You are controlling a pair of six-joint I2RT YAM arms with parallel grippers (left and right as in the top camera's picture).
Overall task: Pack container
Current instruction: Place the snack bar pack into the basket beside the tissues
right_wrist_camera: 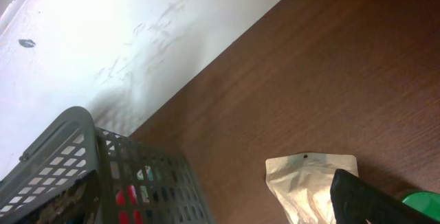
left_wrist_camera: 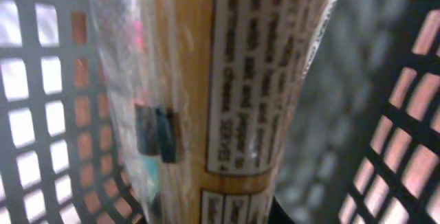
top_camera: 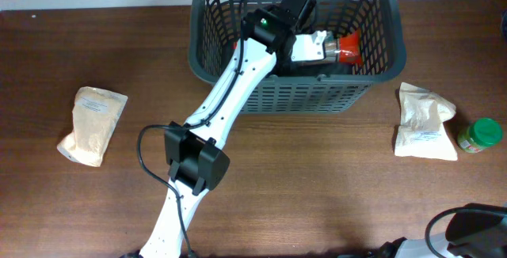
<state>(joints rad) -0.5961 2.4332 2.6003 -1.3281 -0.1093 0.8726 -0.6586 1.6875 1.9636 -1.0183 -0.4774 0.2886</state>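
The container (top_camera: pixel 317 96), a large dark grey lattice basket, stands at the back centre of the table. My left arm reaches over its near wall, with the left gripper (top_camera: pixel 307 48) deep inside. It appears shut on a long clear-wrapped packet (left_wrist_camera: pixel 227 80) with a printed label, seen as a clear item (top_camera: pixel 321 46) with a red end from overhead. The packet hides the fingers in the left wrist view, where the basket's lattice walls (left_wrist_camera: pixel 27 114) surround it. My right gripper (right_wrist_camera: pixel 371 200) shows both dark fingers, wide open, away from the basket (right_wrist_camera: pixel 75 131).
A beige pouch (top_camera: pixel 93 125) lies at the left of the table. Another beige pouch (top_camera: pixel 425 121) (right_wrist_camera: pixel 309 183) lies right of the basket, with a green-lidded jar (top_camera: pixel 479 135) (right_wrist_camera: pixel 421 200) beside it. The right arm's wrist end is at the bottom right corner.
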